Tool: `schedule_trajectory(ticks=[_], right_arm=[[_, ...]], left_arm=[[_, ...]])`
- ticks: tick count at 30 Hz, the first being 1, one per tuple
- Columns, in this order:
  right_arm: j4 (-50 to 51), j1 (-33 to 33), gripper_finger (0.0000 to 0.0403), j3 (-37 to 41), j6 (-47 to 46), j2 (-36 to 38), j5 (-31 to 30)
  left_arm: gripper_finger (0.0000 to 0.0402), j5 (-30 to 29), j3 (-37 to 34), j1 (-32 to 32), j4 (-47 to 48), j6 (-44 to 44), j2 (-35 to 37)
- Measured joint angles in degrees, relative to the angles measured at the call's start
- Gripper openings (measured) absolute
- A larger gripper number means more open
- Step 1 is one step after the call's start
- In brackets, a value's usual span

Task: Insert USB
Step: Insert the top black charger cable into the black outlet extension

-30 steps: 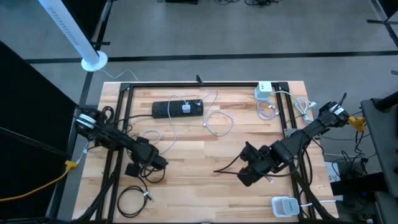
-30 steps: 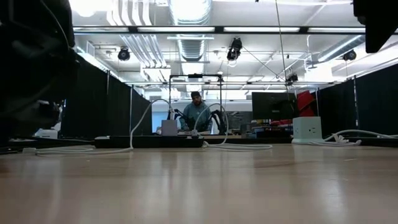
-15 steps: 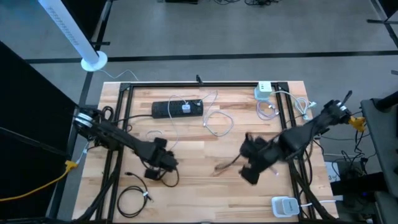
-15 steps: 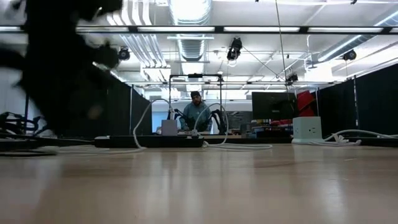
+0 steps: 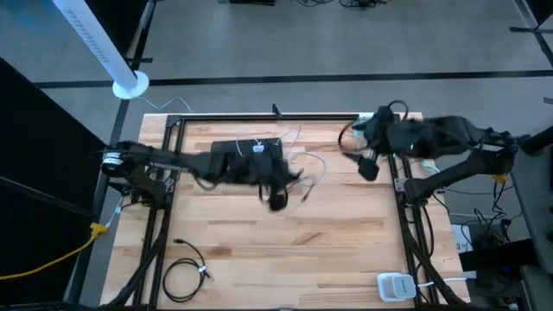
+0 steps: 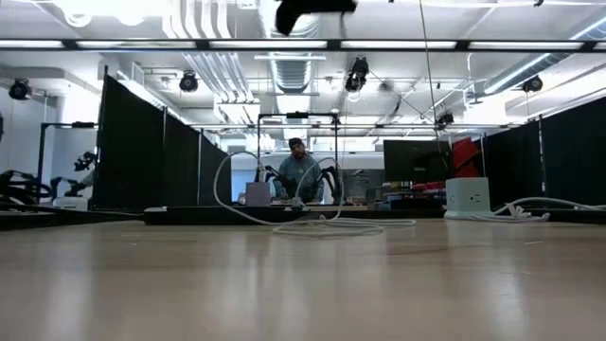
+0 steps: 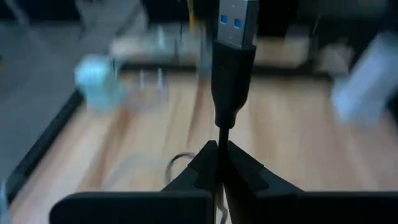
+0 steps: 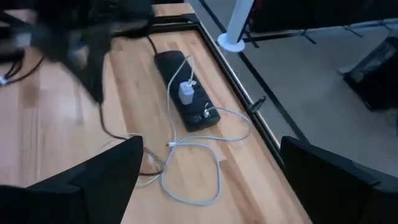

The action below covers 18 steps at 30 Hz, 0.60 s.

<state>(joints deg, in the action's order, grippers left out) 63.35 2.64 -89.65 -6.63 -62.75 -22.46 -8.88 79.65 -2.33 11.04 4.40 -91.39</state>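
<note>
A black USB plug (image 7: 231, 68) with a blue insert juts out beyond my left gripper (image 7: 219, 146), which is shut on its cable over the table's middle (image 5: 276, 192), just near of the black power strip (image 5: 235, 151). My right gripper (image 8: 210, 149) stands open above the far right of the table (image 5: 367, 162), near the white charger cube (image 6: 467, 197). A white cable (image 8: 186, 180) lies looped on the wood beside the strip (image 8: 186, 93). My left gripper pinches the thin black cable (image 7: 220, 134) just behind the plug's body, between its two fingertips. The plug sticks out past the fingertips in line with them, blue end away from the gripper, clear of the table. The cable's remaining length trails down toward the wood (image 8: 106, 121).
A coil of black cable (image 5: 186, 275) lies near the left front corner and a white device (image 5: 397, 285) at the right front edge. A black frame (image 5: 285, 116) runs along the table's far edge. A person (image 6: 301, 175) sits far behind the table.
My left gripper has swung from the table's near left toward the far edge and the right, up to the power strip, carrying the black plug off the wood. My right gripper has moved from the near right toward the far edge, beside the white charger.
</note>
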Motion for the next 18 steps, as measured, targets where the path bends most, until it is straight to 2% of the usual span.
schedule_trajectory(ticks=[5, 8, 10, 13, 18], right_arm=[[-1.6, -5.7, 0.0364, 1.3, 8.1, 0.8, 8.0], [-6.3, -6.9, 0.0364, 2.4, 12.0, 0.4, 10.4], [-12.2, -7.3, 0.0364, 2.4, 14.9, -0.2, 13.1], [-19.5, -7.3, 0.0364, 2.4, 16.7, -1.4, 17.2], [-28.9, -8.1, 0.0364, 2.3, 13.1, -3.0, 16.7]], left_arm=[[0.0001, 7.5, 2.4, 6.8, -8.6, 3.2, 0.0], [0.0001, 11.7, 4.2, 9.5, -10.6, 4.2, -0.5], [0.0001, 12.5, 4.9, 10.8, -10.1, 4.5, -0.5], [0.0001, 12.0, 5.1, 12.1, -10.8, 0.3, -0.6], [0.0001, 3.2, 5.1, 12.4, -12.7, -16.6, -0.5]])
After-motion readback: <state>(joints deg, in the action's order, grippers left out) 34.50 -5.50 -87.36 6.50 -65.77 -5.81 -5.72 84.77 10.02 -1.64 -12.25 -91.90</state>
